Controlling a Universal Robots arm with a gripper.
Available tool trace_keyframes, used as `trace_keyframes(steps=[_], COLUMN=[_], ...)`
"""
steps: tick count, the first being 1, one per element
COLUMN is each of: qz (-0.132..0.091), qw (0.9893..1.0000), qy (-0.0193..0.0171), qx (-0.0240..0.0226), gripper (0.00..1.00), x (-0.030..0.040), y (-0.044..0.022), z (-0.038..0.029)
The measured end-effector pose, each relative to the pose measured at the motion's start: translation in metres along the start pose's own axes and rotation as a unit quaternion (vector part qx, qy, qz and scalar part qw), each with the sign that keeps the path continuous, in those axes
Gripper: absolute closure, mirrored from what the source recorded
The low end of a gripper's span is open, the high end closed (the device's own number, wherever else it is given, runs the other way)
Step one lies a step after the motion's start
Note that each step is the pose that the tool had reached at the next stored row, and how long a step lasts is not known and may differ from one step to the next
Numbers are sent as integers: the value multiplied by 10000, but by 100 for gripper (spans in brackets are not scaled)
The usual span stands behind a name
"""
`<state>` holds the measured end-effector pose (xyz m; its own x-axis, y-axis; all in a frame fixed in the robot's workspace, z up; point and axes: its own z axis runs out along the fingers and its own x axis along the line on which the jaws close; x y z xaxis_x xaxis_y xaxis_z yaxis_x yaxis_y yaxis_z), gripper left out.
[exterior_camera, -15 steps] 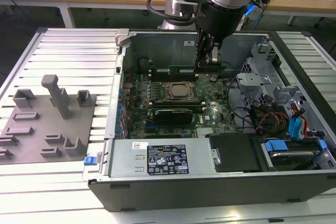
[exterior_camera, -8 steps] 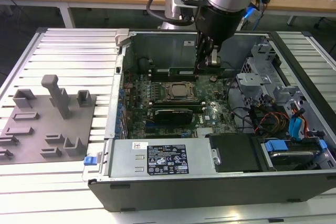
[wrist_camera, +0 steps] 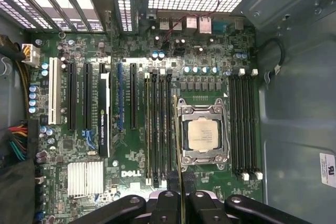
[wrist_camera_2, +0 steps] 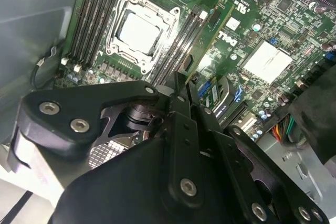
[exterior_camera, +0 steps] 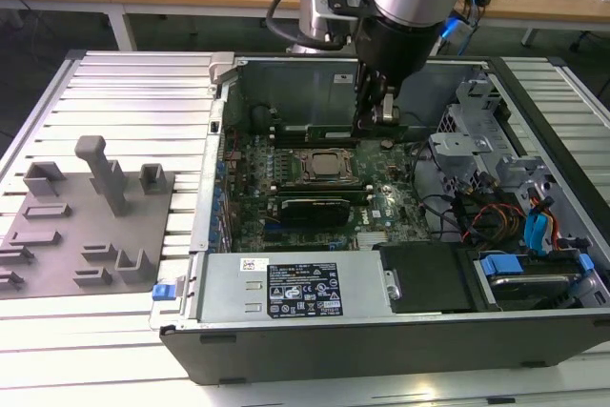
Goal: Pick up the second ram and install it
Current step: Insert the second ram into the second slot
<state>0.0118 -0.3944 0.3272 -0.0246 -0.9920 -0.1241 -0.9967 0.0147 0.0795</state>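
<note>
In the exterior view, the arm is reaching down into the open computer case (exterior_camera: 534, 140) on the bench (exterior_camera: 114, 83), and the end effector (exterior_camera: 379, 113) is hanging just above the motherboard (exterior_camera: 315, 188), close to the slots beside the CPU socket (exterior_camera: 324, 167). In the second wrist view, the end effector (wrist_camera_2: 185, 85) is pinching the second ram (wrist_camera_2: 210, 35) by its top edge, and the green stick is standing on its thin side over the slots next to the socket. In the first wrist view, the end effector (wrist_camera: 181, 182) is closed on the second ram (wrist_camera: 177, 129), which is showing as a thin line running along the slots just beside the socket. The stick is probably light and stiff but easy to break, so holding its long bare edge near the middle, away from the chips, seems best.
</note>
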Motion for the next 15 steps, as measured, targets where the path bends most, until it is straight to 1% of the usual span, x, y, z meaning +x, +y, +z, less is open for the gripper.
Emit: trace_keyframes(steps=[15], qz=[0], qw=[10000], qy=[0], qx=[0], gripper=[86], x=[12], y=[-7], z=[95])
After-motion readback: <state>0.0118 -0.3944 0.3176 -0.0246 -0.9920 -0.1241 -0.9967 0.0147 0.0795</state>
